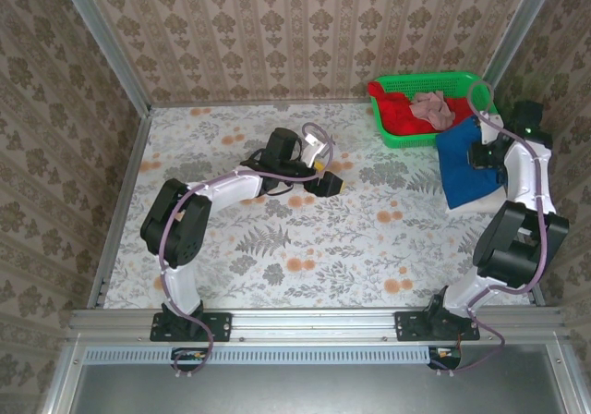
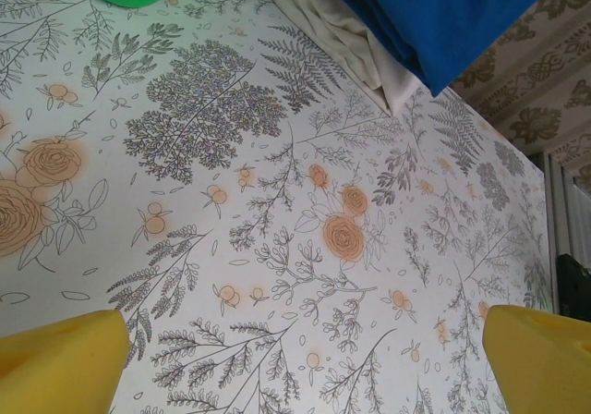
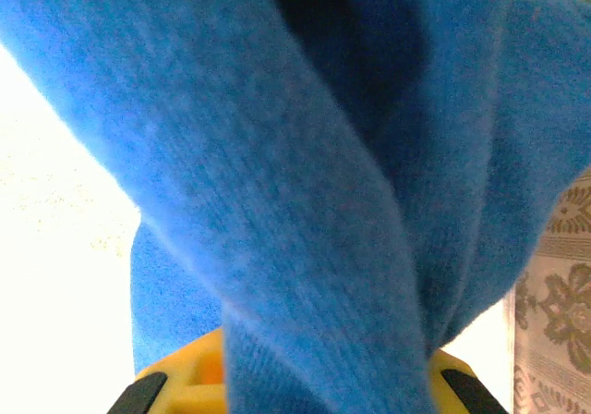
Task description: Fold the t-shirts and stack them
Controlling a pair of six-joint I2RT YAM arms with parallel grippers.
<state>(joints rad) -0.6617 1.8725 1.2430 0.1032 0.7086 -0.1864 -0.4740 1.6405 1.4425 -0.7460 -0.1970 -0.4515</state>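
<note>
Right pincer point(image 1: 481, 157): my jaws are clenched on a fold of the royal-blue t-shirt point(image 3: 305, 201), at the right edge of the desk point(image 1: 277, 257).
Left pincer point(image 2: 300, 372): released, jaws spread wide, hovering over bare desk near the middle.
Blue t-shirt location: held up over the cream-white t-shirt point(image 2: 337, 35), just beside the green lattice basket point(image 1: 417, 82).
Handling: soft, light, limp knit; it drapes and bunches and holds no shape unsupported.
Grip point: I judge a hem or shoulder corner best, pinching one layer only so the cream shirt below is not dragged.
</note>
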